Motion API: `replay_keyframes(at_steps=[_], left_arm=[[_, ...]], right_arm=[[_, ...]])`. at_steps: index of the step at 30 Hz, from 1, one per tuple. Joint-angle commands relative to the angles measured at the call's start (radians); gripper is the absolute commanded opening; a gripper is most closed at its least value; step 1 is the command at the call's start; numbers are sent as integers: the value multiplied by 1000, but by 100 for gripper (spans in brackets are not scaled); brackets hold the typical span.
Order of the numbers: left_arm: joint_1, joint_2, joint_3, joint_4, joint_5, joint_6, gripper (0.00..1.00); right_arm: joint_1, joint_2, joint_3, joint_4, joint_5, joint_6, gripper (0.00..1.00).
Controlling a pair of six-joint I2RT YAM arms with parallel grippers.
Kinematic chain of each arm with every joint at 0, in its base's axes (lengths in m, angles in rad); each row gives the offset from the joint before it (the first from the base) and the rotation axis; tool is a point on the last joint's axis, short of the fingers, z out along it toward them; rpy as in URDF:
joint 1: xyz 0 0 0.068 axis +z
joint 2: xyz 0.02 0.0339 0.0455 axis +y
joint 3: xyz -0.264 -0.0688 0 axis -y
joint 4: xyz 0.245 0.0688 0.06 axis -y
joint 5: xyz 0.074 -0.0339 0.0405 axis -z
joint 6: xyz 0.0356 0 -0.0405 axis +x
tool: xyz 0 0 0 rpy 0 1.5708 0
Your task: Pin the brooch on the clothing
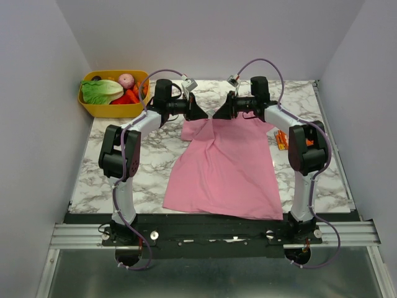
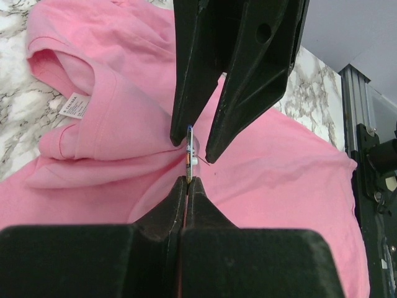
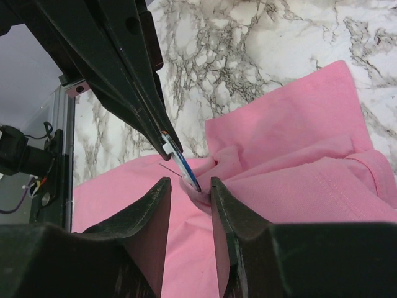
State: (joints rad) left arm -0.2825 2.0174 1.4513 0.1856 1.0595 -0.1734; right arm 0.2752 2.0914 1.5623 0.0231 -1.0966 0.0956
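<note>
The pink T-shirt (image 1: pixel 226 167) lies on the marble table, its neck end raised and bunched between the two grippers. My left gripper (image 1: pixel 203 112) is shut on the brooch (image 2: pixel 189 149), a small disc seen edge-on at its tips (image 2: pixel 187 180). In the right wrist view the brooch (image 3: pixel 180 162) shows a thin pin pointing left. It touches a raised fold of the shirt (image 3: pixel 298 161). My right gripper (image 1: pixel 218 112) faces the left one. It is open (image 3: pixel 188 183), with its fingers either side of the brooch and the fold. The brooch is just visible in the top view.
A yellow basket (image 1: pixel 93 108) of vegetables stands at the back left corner. A small orange object (image 1: pixel 281 139) lies beside the shirt's right sleeve. The shirt's collar with a white label (image 2: pixel 75 107) lies left of the grippers. Walls close in the table on three sides.
</note>
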Motion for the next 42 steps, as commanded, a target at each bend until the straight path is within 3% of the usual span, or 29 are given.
replay_keyframes(at_steps=[1, 33, 38, 42], left_arm=[[6, 0, 27, 17, 34, -6, 0], [5, -3, 24, 8, 45, -1, 0], [5, 0, 29, 2, 46, 3, 0], [5, 0, 31, -1, 48, 3, 0]], right_arm=[[7, 38, 21, -17, 15, 9, 37], [19, -33, -4, 23, 50, 16, 43], [18, -36, -2, 28, 37, 16, 54], [18, -37, -1, 26, 38, 12, 56]])
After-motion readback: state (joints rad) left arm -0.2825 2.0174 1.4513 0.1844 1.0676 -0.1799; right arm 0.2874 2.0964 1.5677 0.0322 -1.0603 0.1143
